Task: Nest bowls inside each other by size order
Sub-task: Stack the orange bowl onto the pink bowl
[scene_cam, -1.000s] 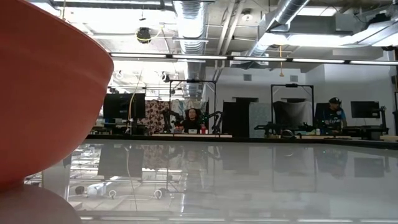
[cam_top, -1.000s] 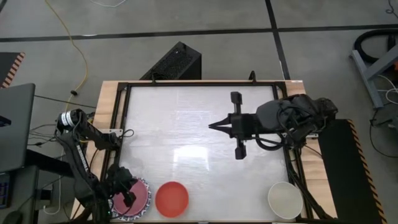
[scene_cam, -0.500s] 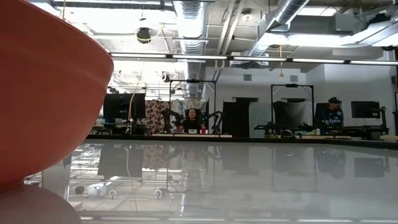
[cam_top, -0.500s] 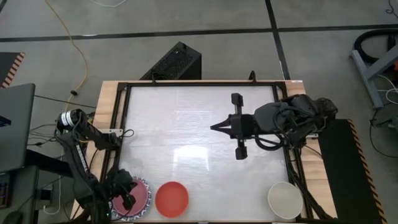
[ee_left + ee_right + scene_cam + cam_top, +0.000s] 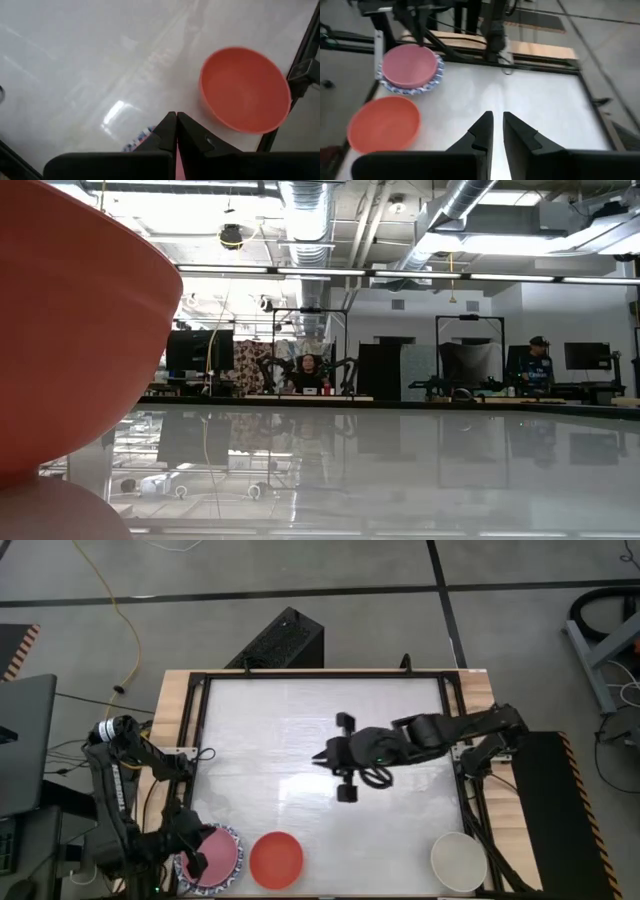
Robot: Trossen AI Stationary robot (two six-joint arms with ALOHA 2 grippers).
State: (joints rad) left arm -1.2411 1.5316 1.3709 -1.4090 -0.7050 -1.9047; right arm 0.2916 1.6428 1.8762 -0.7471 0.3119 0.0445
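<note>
— Where do the bowls sit?

— Seen from above, all along the table's [image 5: 300,710] six o'clock edge. The pink bowl [image 5: 212,858] lies nested in a blue-and-white rimmed bowl [image 5: 232,838] toward seven o'clock, the red bowl [image 5: 276,859] is just beside that pair, and the cream-white bowl [image 5: 458,860] stands well apart toward five o'clock.

— And the arms?

— The left gripper [image 5: 176,131] is over the pink bowl's rim, fingers pressed shut; whether anything is pinched between them I can't quite make out. The right gripper [image 5: 322,756] reaches in from three o'clock over the bare middle of the table, apart from every bowl, its fingers [image 5: 481,131] parted by a narrow gap and holding nothing.

— Anything else?

— The low camera sits against the red bowl's wall.
</note>
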